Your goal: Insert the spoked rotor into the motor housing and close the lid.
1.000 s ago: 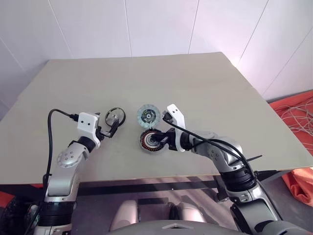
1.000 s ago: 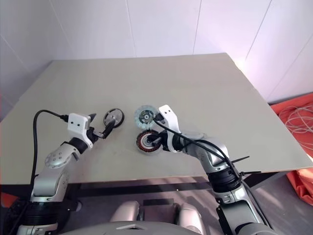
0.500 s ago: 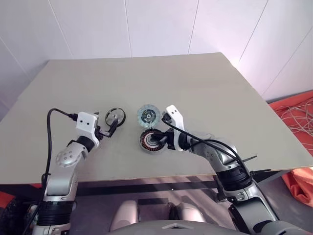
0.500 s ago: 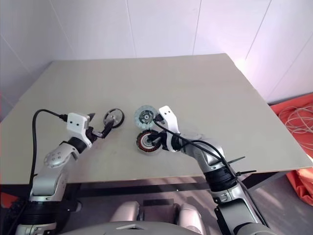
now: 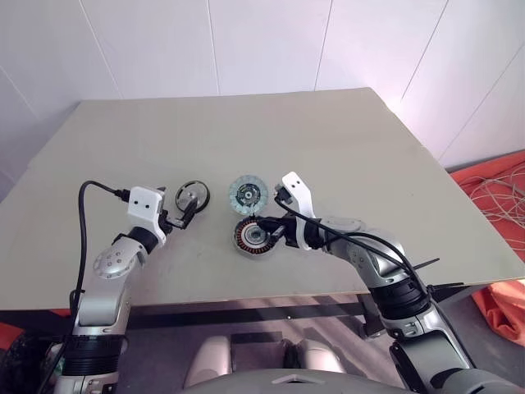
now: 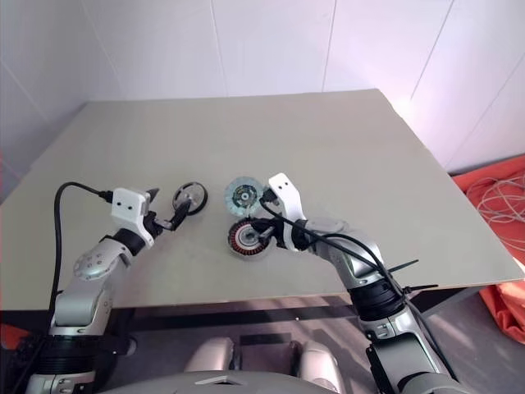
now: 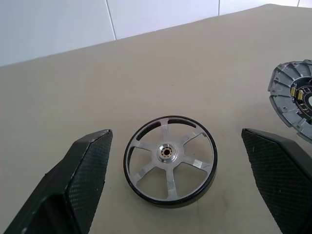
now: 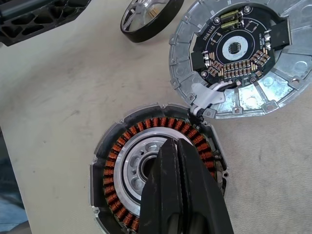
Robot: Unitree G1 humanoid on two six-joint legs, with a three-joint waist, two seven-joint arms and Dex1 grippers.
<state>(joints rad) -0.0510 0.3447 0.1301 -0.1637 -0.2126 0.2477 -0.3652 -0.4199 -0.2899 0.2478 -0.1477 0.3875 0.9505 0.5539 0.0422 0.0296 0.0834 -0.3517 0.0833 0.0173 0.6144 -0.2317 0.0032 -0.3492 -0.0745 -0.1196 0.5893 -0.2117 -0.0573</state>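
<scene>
No readable text, labels or numbers anywhere.
Tiny components on the dark circuit board inside the lid [image 8: 241, 53], with any markings too small to read; nothing printed on the spoked rotor [image 7: 170, 161], the motor housing [image 8: 122, 170] or the tabletop [image 5: 344, 148].

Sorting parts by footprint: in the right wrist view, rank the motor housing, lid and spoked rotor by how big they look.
1. Motor housing and lid: look about alike.
2. Spoked rotor: smallest, though cropped and farther from the camera.
</scene>
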